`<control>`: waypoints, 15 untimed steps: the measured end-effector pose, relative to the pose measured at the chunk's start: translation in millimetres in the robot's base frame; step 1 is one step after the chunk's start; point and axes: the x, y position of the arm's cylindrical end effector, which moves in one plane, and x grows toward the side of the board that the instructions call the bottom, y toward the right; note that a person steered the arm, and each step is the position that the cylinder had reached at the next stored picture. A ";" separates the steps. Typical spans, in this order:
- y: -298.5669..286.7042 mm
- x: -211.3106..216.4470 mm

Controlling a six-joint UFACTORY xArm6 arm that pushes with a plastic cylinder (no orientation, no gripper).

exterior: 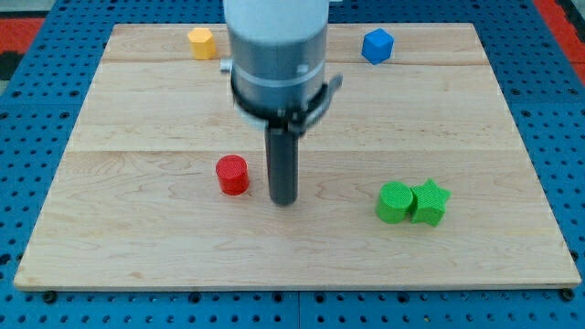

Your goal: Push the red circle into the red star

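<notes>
My tip (pixel 285 198) sits just to the view's right of the red circle (pixel 232 175), apart from it. There is no hand on this arm, only the bare rod. I see no red star on the table (pixel 137 110), so I judge the approach step unfinished; I can't pick a push direction.

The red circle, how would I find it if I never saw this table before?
Look at the wooden board, lower half, a little toward the view's left of the middle. The red circle stands there, just to the view's left of my tip, with a small gap between them. It is the only red block in view; the green pair sits far off at the view's right.
</notes>
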 end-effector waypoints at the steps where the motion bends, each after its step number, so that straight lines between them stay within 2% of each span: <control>1: -57.8 -17.8; 3: -64.1 -114.7; 5: -59.2 -166.7; 6: -92.9 -178.5; 8: -32.3 -231.4; 13: -28.3 -291.3; 15: -93.4 -285.4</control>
